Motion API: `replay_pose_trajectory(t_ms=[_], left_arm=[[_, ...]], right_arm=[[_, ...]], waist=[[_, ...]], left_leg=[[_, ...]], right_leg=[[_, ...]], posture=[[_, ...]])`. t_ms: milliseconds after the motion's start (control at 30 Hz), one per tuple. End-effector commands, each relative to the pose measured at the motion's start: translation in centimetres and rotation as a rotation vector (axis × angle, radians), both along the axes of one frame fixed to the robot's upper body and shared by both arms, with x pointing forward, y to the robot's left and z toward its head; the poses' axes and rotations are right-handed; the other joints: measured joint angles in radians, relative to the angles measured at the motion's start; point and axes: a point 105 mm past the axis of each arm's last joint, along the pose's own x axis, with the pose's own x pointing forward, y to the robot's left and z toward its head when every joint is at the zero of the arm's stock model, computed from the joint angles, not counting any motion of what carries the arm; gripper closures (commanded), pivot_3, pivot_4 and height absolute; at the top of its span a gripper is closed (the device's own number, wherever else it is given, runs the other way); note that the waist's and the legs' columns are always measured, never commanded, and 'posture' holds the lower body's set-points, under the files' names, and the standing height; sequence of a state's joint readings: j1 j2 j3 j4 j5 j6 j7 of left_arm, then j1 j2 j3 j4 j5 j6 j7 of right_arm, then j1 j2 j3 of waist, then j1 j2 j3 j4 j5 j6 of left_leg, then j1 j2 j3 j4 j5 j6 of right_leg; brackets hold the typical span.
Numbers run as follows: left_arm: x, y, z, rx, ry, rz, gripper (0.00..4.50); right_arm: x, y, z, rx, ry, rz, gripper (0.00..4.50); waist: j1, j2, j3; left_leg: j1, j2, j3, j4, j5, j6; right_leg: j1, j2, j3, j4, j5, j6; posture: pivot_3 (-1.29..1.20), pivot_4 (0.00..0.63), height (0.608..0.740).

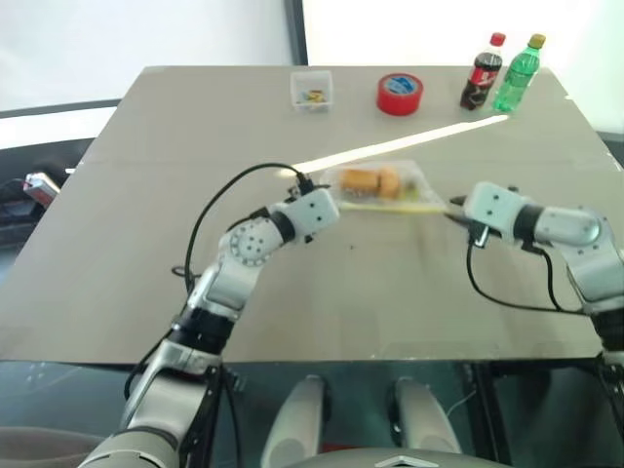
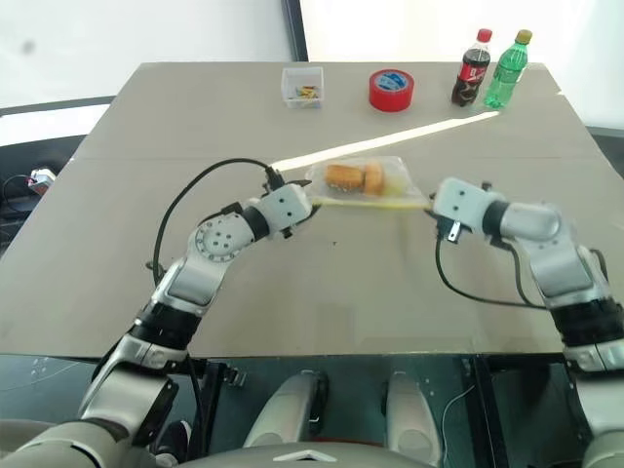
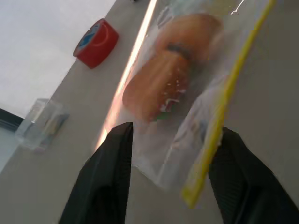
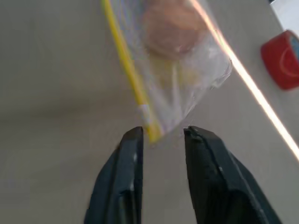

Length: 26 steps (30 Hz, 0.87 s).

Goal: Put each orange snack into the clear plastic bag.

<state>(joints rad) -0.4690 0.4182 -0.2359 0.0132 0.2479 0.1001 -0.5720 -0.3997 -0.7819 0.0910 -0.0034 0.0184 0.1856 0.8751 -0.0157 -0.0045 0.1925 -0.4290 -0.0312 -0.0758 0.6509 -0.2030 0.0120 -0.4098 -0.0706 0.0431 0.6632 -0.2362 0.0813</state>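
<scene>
Both orange snacks (image 1: 371, 181) sit inside the clear plastic bag (image 2: 363, 183), side by side, mid-table. The bag lies on the tan table (image 1: 146, 244), its yellow seal strip (image 3: 224, 100) running along the edge nearer the robot.

Left gripper (image 3: 170, 154): fingers spread wide, one on each side of the bag's corner, clamping nothing. Right gripper (image 4: 161, 136): fingers parted a little, tips right at the other end of the seal strip; the corner lies at the gap but nothing looks pinched.

Judgement: snacks are in, so the step in hand looks like letting go and backing off. To do it well: draw both grippers straight back along their own line, fingers kept apart, so no tip drags the film or tips the bag mouth toward the table edge. Whether the seal is pressed shut I cannot tell.

Materials:
- Bag: thin, glossy, crinkled film; limp, would follow any finger that snags it.
- Snacks: oval, bun-like, smooth orange-brown shells, a band of red and green at the middle.
- Fingers: black, ribbed faces.
- Table: matte, flat, a bright stripe of sunlight (image 1: 409, 144) across it.

Far edge: red tape roll (image 1: 400, 94), small clear box (image 1: 312, 90), cola bottle (image 1: 483, 72), green bottle (image 1: 517, 74), all well apart from the bag.
</scene>
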Motion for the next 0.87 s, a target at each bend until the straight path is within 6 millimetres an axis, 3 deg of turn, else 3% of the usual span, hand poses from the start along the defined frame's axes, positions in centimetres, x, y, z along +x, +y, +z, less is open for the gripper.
replay_pose_trajectory(t_ms=[33,167,300,367,467,633,867], left_arm=[[-1.0,0.7,1.5,-0.143,0.039,0.036,0.11],[-1.6,4.1,1.9,-0.281,0.104,0.171,0.11],[-0.9,12.5,4.0,-0.339,0.08,0.425,0.11],[-2.4,14.5,4.1,-0.398,0.163,0.405,0.11],[-6.1,14.0,4.1,-0.439,0.277,0.231,0.11],[-9.6,14.7,2.2,-0.433,0.471,0.23,0.11],[-10.1,14.4,2.6,-0.46,0.477,0.224,0.11]], right_arm=[[-1.2,-1.4,1.6,0.13,0.03,-0.049,1.07],[-2.7,-3.1,1.7,0.229,0.108,-0.077,1.07],[-4.2,-5.6,2.1,0.319,0.165,-0.119,1.07],[-4.7,-6.6,2.4,0.378,0.201,-0.141,1.07],[-5.3,-8.2,3.0,0.432,0.208,-0.139,1.07],[-5.6,-9.7,3.6,0.47,0.205,-0.13,1.07],[-6.3,-9.0,3.9,0.465,0.244,-0.068,1.07]], waist=[[-0.001,0.0,0.0],[-0.002,0.0,0.0],[-0.002,0.0,0.0],[-0.003,0.0,0.0],[-0.006,0.0,0.0],[0.003,0.0,0.0],[0.002,0.0,-0.001]], left_leg=[[0.0,0.0,0.0,0.001,0.0,0.0],[0.002,0.001,-0.001,0.001,0.0,0.0],[0.002,0.002,0.0,0.001,0.0,0.0],[0.002,0.002,0.0,0.001,0.0,0.0],[0.003,0.002,0.0,0.0,0.0,0.0],[0.003,0.004,0.001,0.0,-0.001,0.001],[0.016,0.007,0.002,-0.002,-0.001,0.001]], right_leg=[[0.0,0.0,0.0,0.0,0.0,0.0],[0.0,0.0,0.001,0.001,0.0,0.0],[0.0,0.001,0.0,0.001,0.0,0.0],[0.0,0.001,0.0,0.001,0.0,0.0],[0.001,0.0,0.002,0.0,0.0,0.0],[0.003,-0.001,0.0,-0.002,0.0,0.0],[0.015,0.0,0.001,-0.005,-0.003,-0.005]], posture=[[0.0,0.15,0.74],[0.0,0.15,0.74],[0.0,0.15,0.74],[0.0,0.15,0.74],[0.0,0.15,0.74],[0.0,0.15,0.74],[0.0,0.15,0.74]])
